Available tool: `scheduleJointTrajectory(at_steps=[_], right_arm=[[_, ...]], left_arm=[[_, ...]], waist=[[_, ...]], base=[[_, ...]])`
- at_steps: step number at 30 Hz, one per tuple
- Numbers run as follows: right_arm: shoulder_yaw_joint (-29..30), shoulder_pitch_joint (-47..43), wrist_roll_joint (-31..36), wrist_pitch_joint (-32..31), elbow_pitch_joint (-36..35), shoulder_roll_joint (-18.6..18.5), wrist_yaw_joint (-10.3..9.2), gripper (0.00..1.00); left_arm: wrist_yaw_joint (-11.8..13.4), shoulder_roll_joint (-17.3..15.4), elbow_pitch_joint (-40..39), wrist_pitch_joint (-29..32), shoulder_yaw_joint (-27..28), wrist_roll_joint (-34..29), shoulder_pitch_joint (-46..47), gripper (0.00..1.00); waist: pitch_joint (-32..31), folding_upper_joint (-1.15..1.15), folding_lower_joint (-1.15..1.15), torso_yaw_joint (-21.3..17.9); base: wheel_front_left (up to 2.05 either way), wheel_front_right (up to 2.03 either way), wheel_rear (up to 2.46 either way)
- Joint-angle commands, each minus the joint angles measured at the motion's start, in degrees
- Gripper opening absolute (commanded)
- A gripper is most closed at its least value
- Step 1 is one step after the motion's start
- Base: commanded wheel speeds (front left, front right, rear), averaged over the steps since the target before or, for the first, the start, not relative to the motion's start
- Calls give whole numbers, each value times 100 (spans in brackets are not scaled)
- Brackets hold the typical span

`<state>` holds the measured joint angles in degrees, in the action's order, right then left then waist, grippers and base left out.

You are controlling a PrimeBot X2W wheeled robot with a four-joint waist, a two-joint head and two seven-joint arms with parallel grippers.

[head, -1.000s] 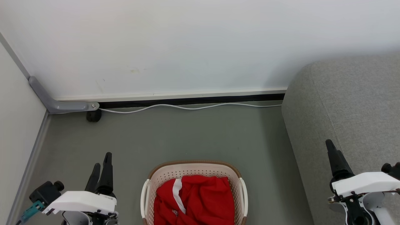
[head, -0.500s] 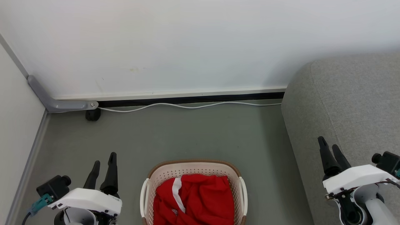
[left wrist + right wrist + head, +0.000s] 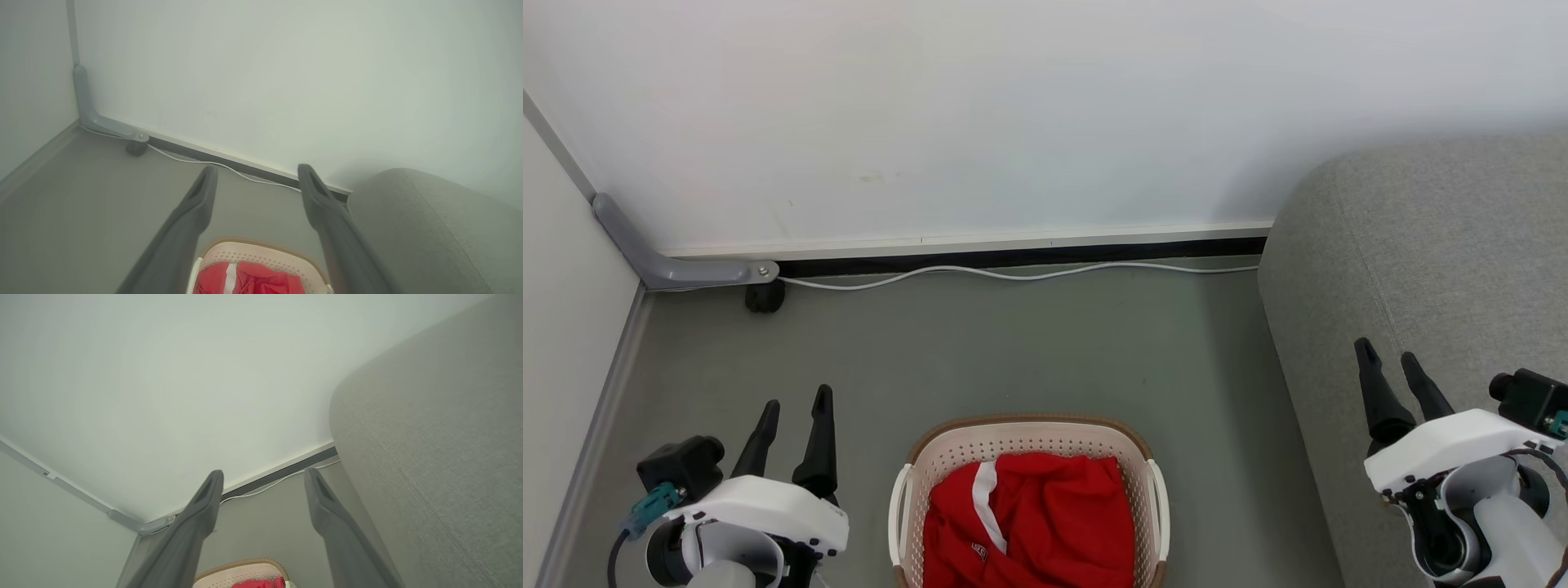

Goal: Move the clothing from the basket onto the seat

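We see the red clothing (image 3: 1045,523) heaped inside the basket (image 3: 1029,425), which stands on the floor (image 3: 1013,343) between our two grippers. Our left gripper (image 3: 796,398) hovers beside the basket, fingers spread and empty. Our right gripper (image 3: 1384,349), likewise spread and empty, hangs over the grey seat (image 3: 1437,245) on our right.

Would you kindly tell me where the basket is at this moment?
In the head view, the basket sits on the floor at bottom centre, between the left claw and right claw, left of the seat, clothing inside.
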<state>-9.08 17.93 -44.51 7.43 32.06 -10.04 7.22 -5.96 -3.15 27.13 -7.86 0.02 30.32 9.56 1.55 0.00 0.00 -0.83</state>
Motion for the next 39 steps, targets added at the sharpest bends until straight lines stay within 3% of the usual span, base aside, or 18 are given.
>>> scheduleJointTrajectory(at_steps=[1,14,39], right_arm=[[-60,298,231,136,-78,-122,24,100],[168,437,1294,354,-20,-105,25,100],[-765,916,2291,757,203,-468,26,100]], left_arm=[[70,-136,-107,-93,95,-257,372,100],[167,-198,-174,-312,60,-1174,480,100],[97,-140,81,-714,184,-2729,795,100]], waist=[[4,0,0,0],[17,0,0,-16],[21,0,0,-29]], base=[[0,0,0],[0,0,0],[0,0,0]])
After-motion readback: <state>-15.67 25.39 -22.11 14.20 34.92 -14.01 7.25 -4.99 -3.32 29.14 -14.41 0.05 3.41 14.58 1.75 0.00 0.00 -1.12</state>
